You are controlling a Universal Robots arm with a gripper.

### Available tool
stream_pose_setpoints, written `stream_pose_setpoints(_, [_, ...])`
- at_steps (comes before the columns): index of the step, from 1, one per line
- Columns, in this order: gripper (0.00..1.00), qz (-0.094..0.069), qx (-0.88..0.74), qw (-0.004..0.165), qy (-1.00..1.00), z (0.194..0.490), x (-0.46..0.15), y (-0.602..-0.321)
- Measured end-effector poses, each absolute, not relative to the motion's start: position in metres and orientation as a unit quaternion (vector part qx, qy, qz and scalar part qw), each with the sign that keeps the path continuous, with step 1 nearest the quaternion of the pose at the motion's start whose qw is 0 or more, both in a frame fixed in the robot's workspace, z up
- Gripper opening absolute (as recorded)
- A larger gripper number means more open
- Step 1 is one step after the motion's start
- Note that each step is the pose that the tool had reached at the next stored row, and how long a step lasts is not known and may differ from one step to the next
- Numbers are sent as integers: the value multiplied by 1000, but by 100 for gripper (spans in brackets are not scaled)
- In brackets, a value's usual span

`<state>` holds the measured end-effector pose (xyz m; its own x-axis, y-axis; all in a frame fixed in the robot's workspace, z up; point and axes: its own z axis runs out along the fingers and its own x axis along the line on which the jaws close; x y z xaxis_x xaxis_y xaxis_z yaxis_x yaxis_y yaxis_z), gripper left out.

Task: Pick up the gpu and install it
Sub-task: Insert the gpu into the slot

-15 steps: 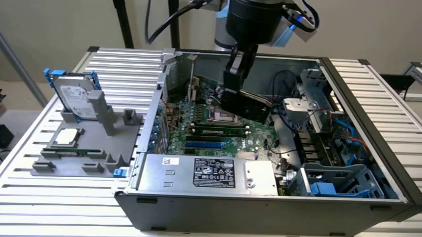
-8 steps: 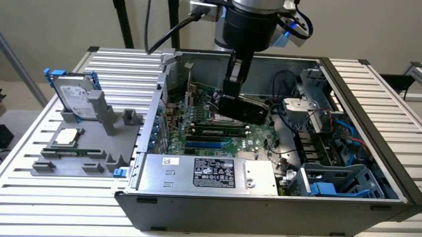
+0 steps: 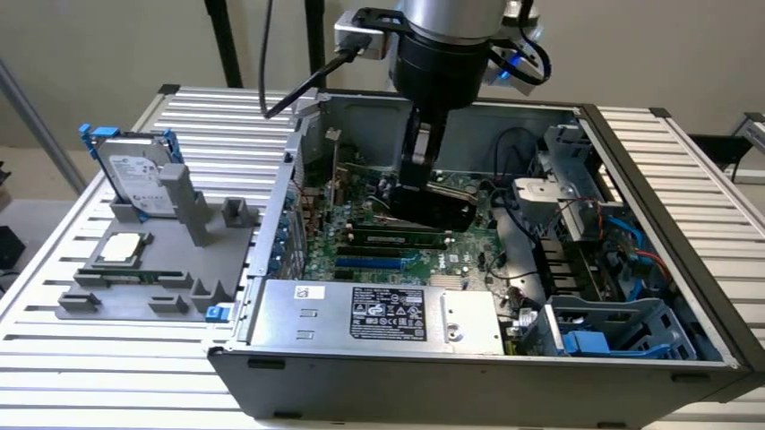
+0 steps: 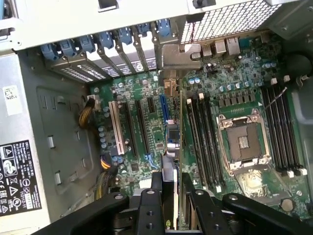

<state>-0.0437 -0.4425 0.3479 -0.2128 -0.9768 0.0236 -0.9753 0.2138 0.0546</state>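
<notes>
My gripper reaches down into the open computer case, over the green motherboard. It is shut on the gpu, which shows there as a dark flat card standing upright just above the board. In the wrist view the gpu appears edge-on between my two black fingers, with the gripper clamped on its upper edge. Its silver end bracket is still short of the row of rear slot covers. The card hangs over the blue expansion slot; whether it touches the slot I cannot tell.
On the exterior view's left, a grey fixture holds a silver hard drive with a blue frame and a square chip. Inside the case lie the power supply, memory sticks, the empty processor socket, cables and a blue drive cage.
</notes>
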Motion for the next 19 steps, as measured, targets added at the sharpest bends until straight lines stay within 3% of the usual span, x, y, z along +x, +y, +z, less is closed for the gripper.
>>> stream_pose_setpoints(19, [27,-8,663,18,-748,318,-68,-443])
